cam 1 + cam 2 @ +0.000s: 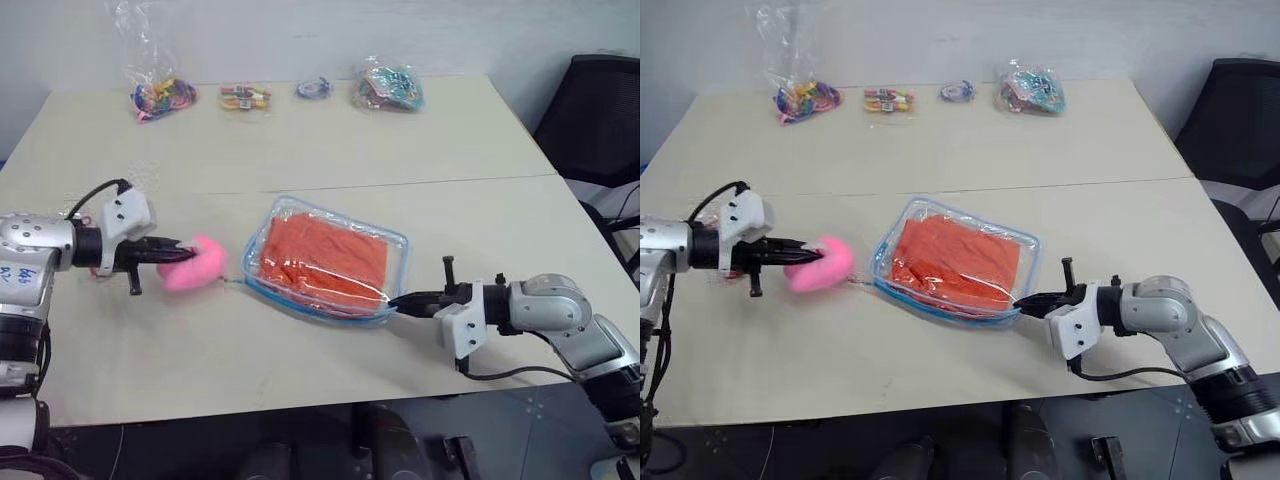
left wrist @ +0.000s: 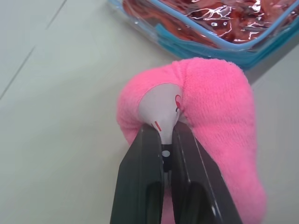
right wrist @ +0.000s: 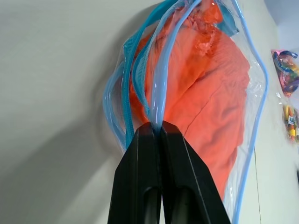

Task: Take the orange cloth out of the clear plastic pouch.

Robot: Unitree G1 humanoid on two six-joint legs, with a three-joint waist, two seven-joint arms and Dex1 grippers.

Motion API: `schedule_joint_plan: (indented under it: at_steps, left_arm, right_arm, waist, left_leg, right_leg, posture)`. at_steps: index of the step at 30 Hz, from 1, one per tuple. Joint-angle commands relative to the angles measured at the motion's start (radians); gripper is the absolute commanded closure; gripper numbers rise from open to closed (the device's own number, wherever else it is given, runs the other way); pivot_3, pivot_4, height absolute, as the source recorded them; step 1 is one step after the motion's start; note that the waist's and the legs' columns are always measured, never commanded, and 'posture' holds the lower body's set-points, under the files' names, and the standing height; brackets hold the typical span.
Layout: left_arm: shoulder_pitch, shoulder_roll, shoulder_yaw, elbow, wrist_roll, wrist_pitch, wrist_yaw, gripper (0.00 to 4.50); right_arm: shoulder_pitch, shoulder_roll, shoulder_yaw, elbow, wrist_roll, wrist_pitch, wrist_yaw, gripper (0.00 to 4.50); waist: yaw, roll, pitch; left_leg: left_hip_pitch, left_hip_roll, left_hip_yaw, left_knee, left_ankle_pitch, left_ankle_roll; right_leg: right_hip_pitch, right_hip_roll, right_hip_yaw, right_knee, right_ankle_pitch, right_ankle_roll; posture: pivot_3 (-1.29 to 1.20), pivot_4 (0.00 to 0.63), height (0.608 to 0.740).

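The orange cloth (image 1: 325,258) lies wholly inside the clear plastic pouch (image 1: 392,243), which rests flat on the table (image 1: 300,140) between the 2 arms, its long axis running roughly along the line from one gripper to the other. The right gripper (image 1: 400,302) has its 2 fingers pressed together on the blue zipper edging at the pouch's near corner; in the right wrist view the edging strips rise straight out from between the fingertips and the cloth spreads ahead of them, behind the clear film, so the cloth lies directly forward of this gripper along its pointing line. The left gripper (image 1: 177,253) sits on the pouch's opposite side, just beside the far corner but apart from it, its fingers pinched on the grey tag of a pink plush toy (image 1: 198,264); the pouch's blue edge lies just beyond the plush, ahead of those fingers. By my reading the right gripper is the nearer to the cloth and already anchors the pouch, while the left is occupied by the plush and would have to let it go before it could reach in. The move ahead turns on finding the pouch's opening; from here I cannot tell how far the zipper is undone.
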Motion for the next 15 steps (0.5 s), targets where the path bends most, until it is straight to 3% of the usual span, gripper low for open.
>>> schedule_joint_plan:
  at_steps: [1,4,6,15]
  left_arm:
    - [-0.004,0.0,0.018,-0.01,0.008,-0.001,0.001,4.5]
    - [0.068,-0.037,0.005,-0.127,-0.026,0.049,-0.004,4.5]
    - [0.121,-0.06,0.002,-0.199,-0.038,0.077,0.01,4.5]
    - [0.23,-0.087,0.019,-0.312,-0.02,0.073,0.05,1.83]
  right_arm:
    - [0.0,-0.027,-0.05,0.001,0.023,-0.015,-0.003,4.47]
    - [-0.007,-0.001,-0.046,-0.03,0.045,0.048,-0.008,4.47]
    - [-0.004,0.016,-0.045,-0.06,0.054,0.108,-0.02,4.03]
    - [0.092,0.038,-0.109,-0.257,0.14,0.388,-0.067,1.11]
  waist:
    - [0.0,0.0,0.0]
    - [0.001,0.0,0.0]
    - [0.001,0.0,0.0]
    - [0.016,0.0,0.0]
  left_leg:
    - [0.0,0.0,0.0,0.0,0.0,0.0]
    - [0.0,0.0,0.0,0.001,0.0,0.0]
    - [0.0,0.0,0.0,0.001,0.0,0.0]
    - [0.0,0.004,0.0,0.002,0.0,0.0]
  right_leg:
    - [0.0,0.0,0.0,0.0,0.0,0.0]
    - [0.0,0.0,0.0,0.0,0.0,0.0]
    - [0.0,-0.001,0.0,0.001,0.0,0.0]
    - [0.0,-0.001,0.001,0.002,0.0,0.0]
  posture:
    - [0.0,0.15,0.74]
    - [0.0,0.15,0.74]
    - [0.0,0.15,0.74]
    - [0.0,0.15,0.74]
